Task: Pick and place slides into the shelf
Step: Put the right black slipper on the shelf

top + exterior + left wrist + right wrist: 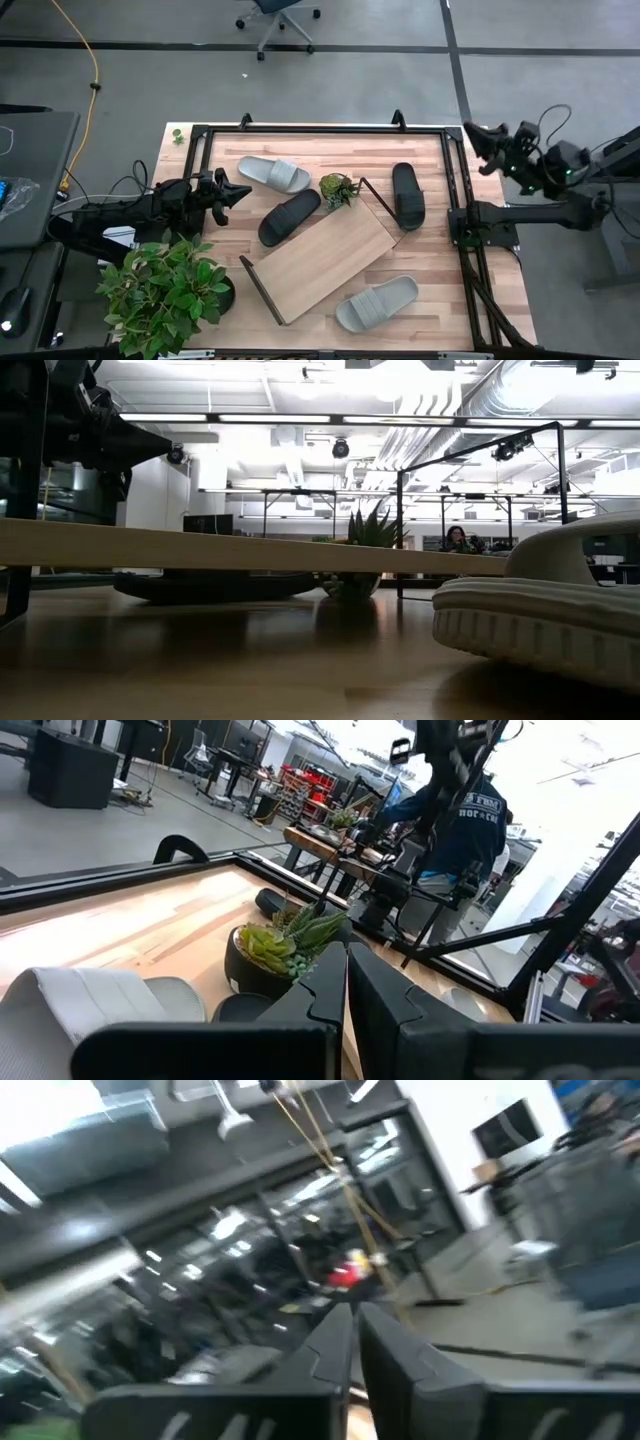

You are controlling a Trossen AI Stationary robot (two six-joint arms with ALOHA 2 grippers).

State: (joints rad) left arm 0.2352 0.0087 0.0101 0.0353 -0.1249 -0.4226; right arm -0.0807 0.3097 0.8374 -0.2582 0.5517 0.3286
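The left arm is seen stretched level from the table's left edge, and its left gripper is held over the wood with the fingers pressed together, nothing between them. It is pointed toward the black slide lying just beside it, near the table's middle. Beyond that slide a small potted succulent is placed, touching the upper corner of the shelf, which is laid at a slant across the middle of the table, its light plank flat and its black end frames at either short side. One grey slide is found toward the far left, above the left gripper; the second black slide is set just off the shelf's right end frame; the other grey slide is left near the front edge, below the shelf. A large leafy plant is stood at the front left corner. The right arm is folded back off the table's right rail, its right gripper raised past the far right corner, with the fingers likewise brought together and empty.
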